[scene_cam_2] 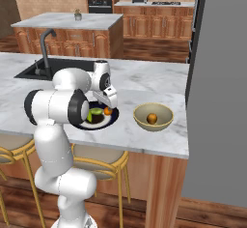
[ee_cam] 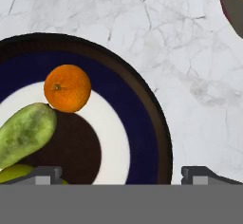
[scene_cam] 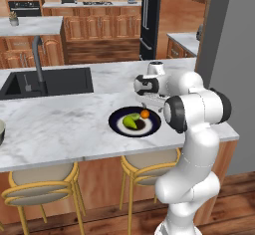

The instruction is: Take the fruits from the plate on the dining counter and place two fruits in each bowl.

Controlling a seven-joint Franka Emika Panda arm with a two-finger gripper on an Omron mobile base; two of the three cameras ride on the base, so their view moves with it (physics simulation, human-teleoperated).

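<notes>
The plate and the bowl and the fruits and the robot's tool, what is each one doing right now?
plate: flat on the dining counter, holding three fruits.
orange: on the plate, touching the green oblong fruit.
green oblong fruit: lying on the plate.
yellow-green fruit: on the plate.
bowl: upright, holding one brownish-orange fruit.
tool: open, empty, over the plate's edge.

Brown wooden cabinets (scene_cam: 99,27) are lining the far wall, and round cushioned stools with yellow frames (scene_cam: 42,189) are standing on the wooden plank floor (scene_cam_2: 159,48).
</notes>
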